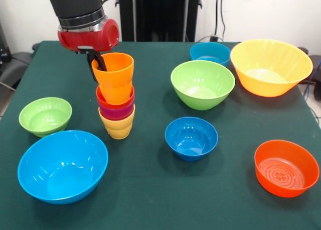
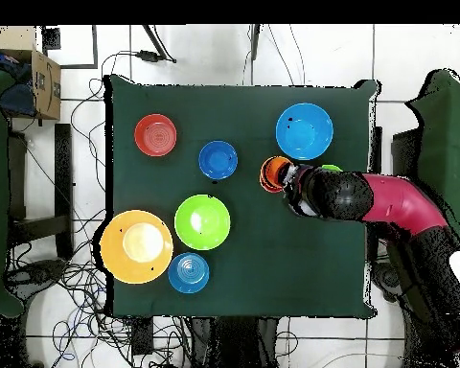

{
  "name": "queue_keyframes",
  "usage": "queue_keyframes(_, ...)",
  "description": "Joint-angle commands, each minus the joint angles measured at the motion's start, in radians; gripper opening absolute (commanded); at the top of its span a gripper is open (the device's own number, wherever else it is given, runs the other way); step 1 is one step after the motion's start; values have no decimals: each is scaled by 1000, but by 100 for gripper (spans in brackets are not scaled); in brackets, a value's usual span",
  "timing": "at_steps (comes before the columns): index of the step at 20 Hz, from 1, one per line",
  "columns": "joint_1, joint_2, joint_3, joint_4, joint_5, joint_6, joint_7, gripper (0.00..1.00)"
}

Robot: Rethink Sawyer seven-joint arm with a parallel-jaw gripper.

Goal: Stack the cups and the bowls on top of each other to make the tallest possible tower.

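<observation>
Front view, hand (image 1: pixel 97 62) gripping tower's (image 1: pixel 116 97) top rim

The dark green table (image 1: pixel 150 190) carries seven separate bowls, namely two green (image 1: pixel 202 83) (image 1: pixel 45 115), three blue (image 1: pixel 62 165) (image 1: pixel 191 137) (image 1: pixel 209 53), one orange-red (image 1: pixel 286 167) and one large orange-yellow (image 1: pixel 271 67), plus a stack of cups (image 1: pixel 116 97) standing upright.

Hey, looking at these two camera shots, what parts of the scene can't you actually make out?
- Small green bowl: overhead view, mostly under the arm.
- Claw: front view shows two dark fingers astride the top cup's rim; open or shut is unclear. Overhead, the arm covers it.
- Lower cups in the stack: nested, partly hidden.
</observation>
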Motion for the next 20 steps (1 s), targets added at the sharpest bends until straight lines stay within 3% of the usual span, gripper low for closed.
queue_keyframes(1, 6, 44, 14, -30, -93, 112, -305, 0)
queue_keyframes(13, -21, -14, 19, 50, -88, 128, -282, 0)
queue_keyframes(20, -21, -8, 23, 53, -96, 125, -275, 0)
